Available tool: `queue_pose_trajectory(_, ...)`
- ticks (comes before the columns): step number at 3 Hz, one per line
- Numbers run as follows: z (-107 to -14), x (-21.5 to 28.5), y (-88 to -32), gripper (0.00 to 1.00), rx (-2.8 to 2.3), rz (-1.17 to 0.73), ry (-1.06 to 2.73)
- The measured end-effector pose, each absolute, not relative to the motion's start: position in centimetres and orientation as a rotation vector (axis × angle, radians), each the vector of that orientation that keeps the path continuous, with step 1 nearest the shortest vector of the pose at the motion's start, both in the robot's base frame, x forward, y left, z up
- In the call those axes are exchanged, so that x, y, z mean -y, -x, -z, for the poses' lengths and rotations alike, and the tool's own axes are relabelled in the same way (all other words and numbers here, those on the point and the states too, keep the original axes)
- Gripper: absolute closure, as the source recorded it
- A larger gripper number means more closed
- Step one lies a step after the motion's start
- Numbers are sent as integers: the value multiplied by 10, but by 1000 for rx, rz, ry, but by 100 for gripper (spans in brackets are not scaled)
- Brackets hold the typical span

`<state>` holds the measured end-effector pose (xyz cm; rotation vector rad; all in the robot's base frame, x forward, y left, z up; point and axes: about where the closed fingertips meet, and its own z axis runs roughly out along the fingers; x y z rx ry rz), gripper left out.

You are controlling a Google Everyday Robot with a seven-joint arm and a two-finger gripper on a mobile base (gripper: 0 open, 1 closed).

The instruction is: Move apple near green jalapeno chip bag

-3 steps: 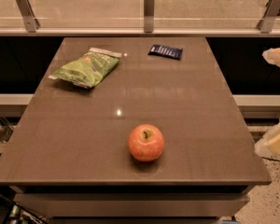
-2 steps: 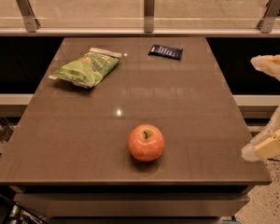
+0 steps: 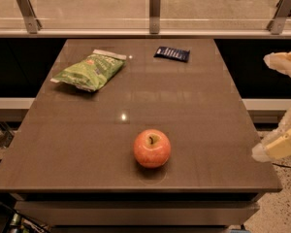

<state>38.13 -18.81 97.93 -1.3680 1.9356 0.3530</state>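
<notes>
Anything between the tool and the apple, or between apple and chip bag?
Nothing visible. The tool sits open right of the table; bare top to the apple. Apple to green jalapeno chip bag is bare too; the blue packet lies aside.

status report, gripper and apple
Gripper open, empty, beyond right edge of table. Apple near front edge, not gripped. Green jalapeno chip bag back left; nothing between them.

No writing can be read. The chip bag (image 3: 87,71) near the far left corner of the desk (image 3: 68,149) carries a small red logo (image 3: 91,60), illegible; print on the dark blue packet (image 3: 171,54) by the far edge likewise. The gripper (image 3: 263,107) hangs off the right edge, fingers apart.
</notes>
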Motion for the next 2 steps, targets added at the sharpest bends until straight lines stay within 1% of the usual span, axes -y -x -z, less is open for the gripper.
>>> queue_pose_trajectory(2, -964, 186, -390, 0, -1883, -411, 1269)
